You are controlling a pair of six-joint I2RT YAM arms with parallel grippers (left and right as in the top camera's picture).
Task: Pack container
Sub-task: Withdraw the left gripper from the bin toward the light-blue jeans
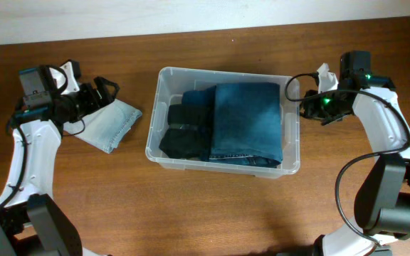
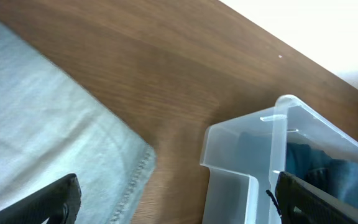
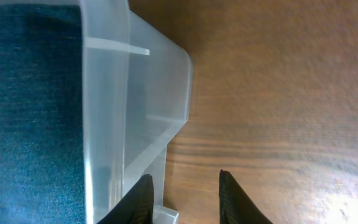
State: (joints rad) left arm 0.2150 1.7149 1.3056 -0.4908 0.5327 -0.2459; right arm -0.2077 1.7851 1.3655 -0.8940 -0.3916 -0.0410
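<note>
A brown wooden table [image 1: 226, 206] fills the view, its grain running left to right. A plain white wall [image 1: 191, 11] borders its far edge.

The left gripper [image 2: 176, 177] has its jaws spread as wide as they go, and nothing is between them. It hangs over the left part of the table, at the far edge of a pale blue denim piece [image 1: 112, 122]. It is held well above the cloth, not touching it.

The right gripper [image 3: 184, 177] has its two dark fingers [image 3: 235, 199] only a little apart. Bare wood shows in the gap, so it holds nothing. It sits just beside the right end of the container [image 1: 223, 70], close to the moulded handle, and whether it touches cannot be told.

The container stands in the middle of the table, between the two arms, with its long side running left to right. It is clear plastic with a thick rim.

By count there is one container and there are two arms. There are three folded garments. Two lie inside the container: dark blue jeans [image 1: 248, 121] covering the centre and right, and a black piece [image 1: 180, 139] against the left wall. The third is the pale denim piece, flat on the table to the container's left, near it but apart.
</note>
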